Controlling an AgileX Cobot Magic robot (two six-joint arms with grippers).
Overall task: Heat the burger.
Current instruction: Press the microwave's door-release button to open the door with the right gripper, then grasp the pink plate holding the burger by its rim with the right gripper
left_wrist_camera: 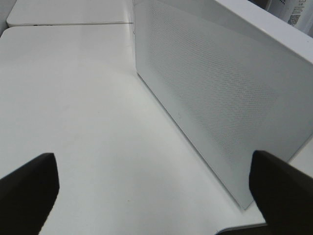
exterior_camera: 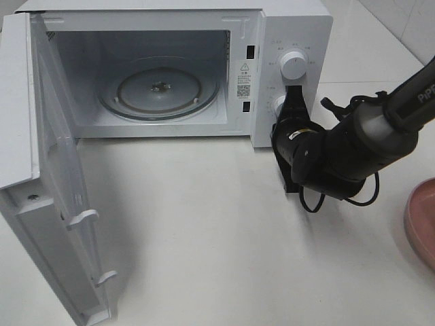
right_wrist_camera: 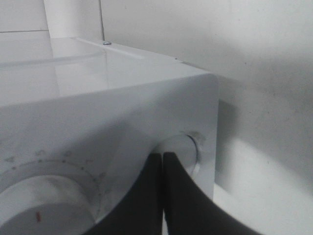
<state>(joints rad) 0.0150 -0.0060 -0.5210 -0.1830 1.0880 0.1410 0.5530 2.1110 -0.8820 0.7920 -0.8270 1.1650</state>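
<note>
Both empty: right hand [right_wrist_camera: 162, 161] clenched at the microwave's [exterior_camera: 299, 41] lower knob [right_wrist_camera: 182, 147], left hand [left_wrist_camera: 151, 181] released beside its door [left_wrist_camera: 220, 98]

A microwave [exterior_camera: 309, 47] stands at the far edge of the bench [exterior_camera: 204, 224], its door [exterior_camera: 61, 204] swung out toward the near left corner. A turntable [exterior_camera: 160, 92] lies inside. A plate [exterior_camera: 421, 217] sits at the right edge.

The burger shows in none of the three views. The white microwave [exterior_camera: 292, 27] stands on the tabletop [exterior_camera: 204, 224], its door [exterior_camera: 61, 176] swung wide open toward the left of the high view. A round glass turntable [exterior_camera: 160, 92] lies flat inside. An upper knob [exterior_camera: 293, 63] and a lower knob [exterior_camera: 277, 104] sit on its right-hand panel.
</note>
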